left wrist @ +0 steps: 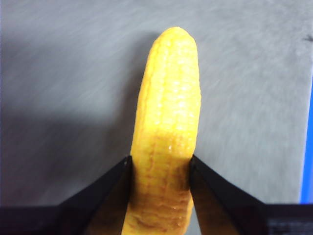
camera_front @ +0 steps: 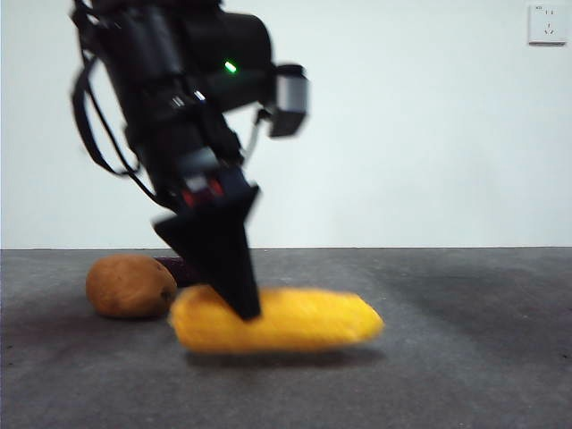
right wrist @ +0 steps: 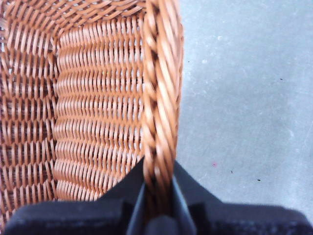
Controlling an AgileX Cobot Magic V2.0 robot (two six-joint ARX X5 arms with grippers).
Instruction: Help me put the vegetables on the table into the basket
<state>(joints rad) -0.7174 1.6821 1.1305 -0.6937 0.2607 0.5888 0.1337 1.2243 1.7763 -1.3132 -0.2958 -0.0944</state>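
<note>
My left gripper [camera_front: 241,304] is shut on the yellow corn cob [camera_front: 295,320], reaching down onto it from above near its left end. The left wrist view shows the jaws pressed to both sides of the corn cob [left wrist: 168,122], left gripper [left wrist: 160,159]. The cob lies level and blurred, at or just above the table [camera_front: 465,357]. A brown potato [camera_front: 130,286] rests left of it. Behind them a dark-purple eggplant [camera_front: 179,268] is mostly hidden. My right gripper [right wrist: 159,171] is shut on the braided rim of the wicker basket [right wrist: 161,88], which the front view does not show.
A white wall with a socket [camera_front: 547,24] stands behind the table. The grey surface [right wrist: 244,98] stretches beside the basket. A blue strip [left wrist: 308,147] shows at the table's edge in the left wrist view.
</note>
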